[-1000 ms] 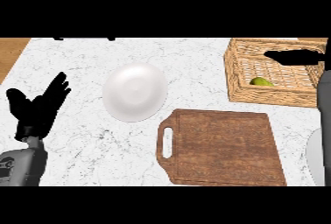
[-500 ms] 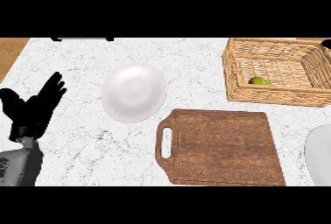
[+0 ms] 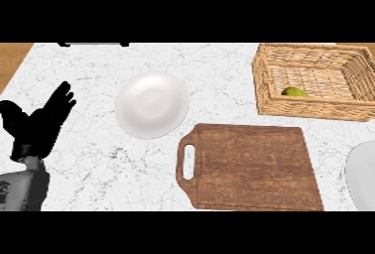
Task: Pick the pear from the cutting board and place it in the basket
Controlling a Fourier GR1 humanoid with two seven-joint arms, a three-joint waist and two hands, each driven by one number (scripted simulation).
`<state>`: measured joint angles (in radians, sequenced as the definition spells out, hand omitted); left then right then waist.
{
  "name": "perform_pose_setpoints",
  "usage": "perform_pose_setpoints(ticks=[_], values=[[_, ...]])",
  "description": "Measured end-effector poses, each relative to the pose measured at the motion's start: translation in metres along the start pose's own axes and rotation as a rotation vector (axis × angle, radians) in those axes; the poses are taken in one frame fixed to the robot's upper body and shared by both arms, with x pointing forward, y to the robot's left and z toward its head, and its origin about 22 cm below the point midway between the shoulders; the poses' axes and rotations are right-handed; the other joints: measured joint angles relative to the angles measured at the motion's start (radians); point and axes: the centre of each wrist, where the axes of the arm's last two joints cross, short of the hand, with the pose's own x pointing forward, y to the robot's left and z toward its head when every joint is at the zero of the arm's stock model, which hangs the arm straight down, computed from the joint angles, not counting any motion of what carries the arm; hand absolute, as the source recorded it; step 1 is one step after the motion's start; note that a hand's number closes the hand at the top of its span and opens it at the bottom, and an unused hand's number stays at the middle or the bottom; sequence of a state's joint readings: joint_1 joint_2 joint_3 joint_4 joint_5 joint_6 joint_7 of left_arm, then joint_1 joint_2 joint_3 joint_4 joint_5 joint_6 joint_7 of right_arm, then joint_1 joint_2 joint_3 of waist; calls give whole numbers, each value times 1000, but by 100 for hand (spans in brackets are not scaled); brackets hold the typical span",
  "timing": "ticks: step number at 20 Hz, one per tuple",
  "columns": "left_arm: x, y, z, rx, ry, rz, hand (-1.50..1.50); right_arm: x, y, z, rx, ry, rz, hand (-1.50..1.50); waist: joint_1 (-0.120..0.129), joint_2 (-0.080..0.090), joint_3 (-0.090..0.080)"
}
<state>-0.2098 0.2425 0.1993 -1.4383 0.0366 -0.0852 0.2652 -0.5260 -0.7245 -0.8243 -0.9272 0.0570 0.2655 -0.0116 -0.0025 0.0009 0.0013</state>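
A green pear (image 3: pixel 293 92) lies inside the wicker basket (image 3: pixel 316 110) at the back right, near its left wall. The brown wooden cutting board (image 3: pixel 253 166) with a handle slot on its left sits bare at the front middle. My left hand (image 3: pixel 38 124) rests open at the left edge, fingers up, far from the board and basket. My right hand does not show in the head view.
A white plate (image 3: pixel 152 104) lies left of the basket and behind the board. Part of a second white plate (image 3: pixel 363 173) shows at the right edge. A dark object (image 3: pixel 92 44) sits at the counter's back edge.
My right hand and forearm, over the basket a second ago, have drawn back out of view. The pear stays in the basket. My left hand shifted slightly left.
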Motion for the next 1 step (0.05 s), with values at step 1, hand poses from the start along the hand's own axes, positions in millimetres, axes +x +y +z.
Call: perform_pose_setpoints(ticks=[1], values=[[1, -1, -1, -1, 2, -1, 0, 1, -14, 1, 15, 3, 6, -150, 0, 1, 0]])
